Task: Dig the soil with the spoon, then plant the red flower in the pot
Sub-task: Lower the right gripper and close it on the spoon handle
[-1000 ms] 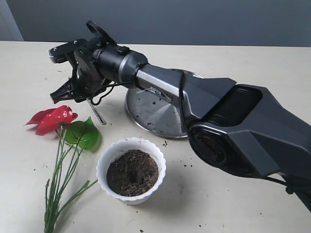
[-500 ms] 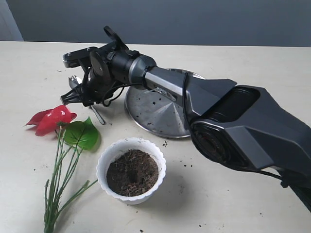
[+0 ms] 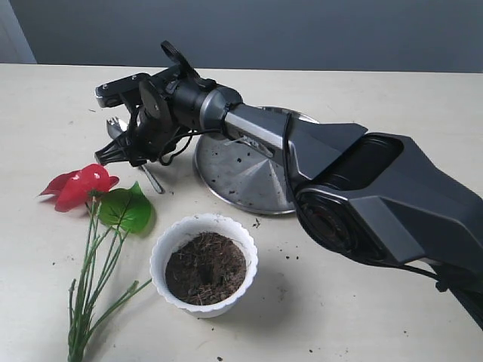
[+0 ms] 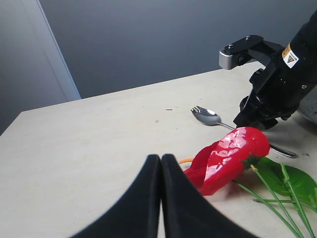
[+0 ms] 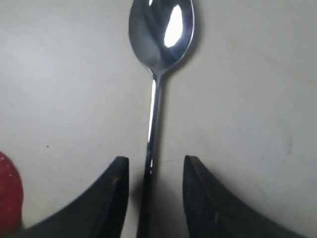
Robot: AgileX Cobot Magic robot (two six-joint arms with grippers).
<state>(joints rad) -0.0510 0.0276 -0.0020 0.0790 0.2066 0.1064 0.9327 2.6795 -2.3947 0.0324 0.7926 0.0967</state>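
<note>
The silver spoon lies on the table, bowl toward the far side, between the red flower and the steel plate. My right gripper reaches across and is low over the spoon's handle. In the right wrist view the spoon runs between the open fingers of my right gripper, which straddle the handle without closing on it. The white fluted pot holds dark soil with a hollow in it. My left gripper is shut and empty, well above the table.
A round steel plate with soil crumbs sits behind the pot, under the right arm. The flower's green leaf and long stems lie left of the pot. Loose crumbs dot the table near the pot.
The right gripper came down a little over the spoon, uncovering the spoon's bowl. It has barely moved in the last half second.
</note>
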